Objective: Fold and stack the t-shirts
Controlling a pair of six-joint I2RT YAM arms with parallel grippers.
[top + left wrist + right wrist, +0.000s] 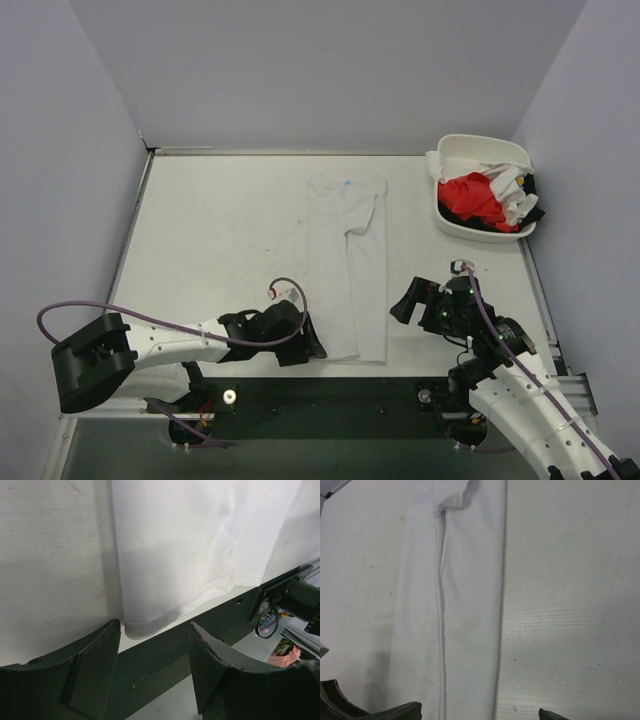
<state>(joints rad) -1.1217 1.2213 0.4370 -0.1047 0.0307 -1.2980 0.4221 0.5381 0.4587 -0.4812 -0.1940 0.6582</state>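
Top external view: a white shirt lies mid-table, folded into a narrow strip running 12 to 6 o'clock, with its blue label at the far end and its hem at the near edge. The left gripper sits low at the strip's 7 o'clock corner. The right gripper hangs near its 4 o'clock side, apart from the cloth.

Left wrist view: the left gripper has its jaws apart, with the hem just ahead of the gap and nothing pinched. Right wrist view: the right gripper shows only its tips, set wide and empty, with the shirt beyond.

The step looks like the crosswise fold. To do it well, each claw should bite all layers at its own hem corner. Both should then lift together and carry the hem level toward 12 o'clock, so the strip doesn't skew or reopen.

In the way: a black rail runs right under the hem, so a low finger could catch on it. The left arm's purple cable loops close to the strip's 9 o'clock edge. A tub at 2 o'clock holds a red shirt and more white ones, well apart from the fold.
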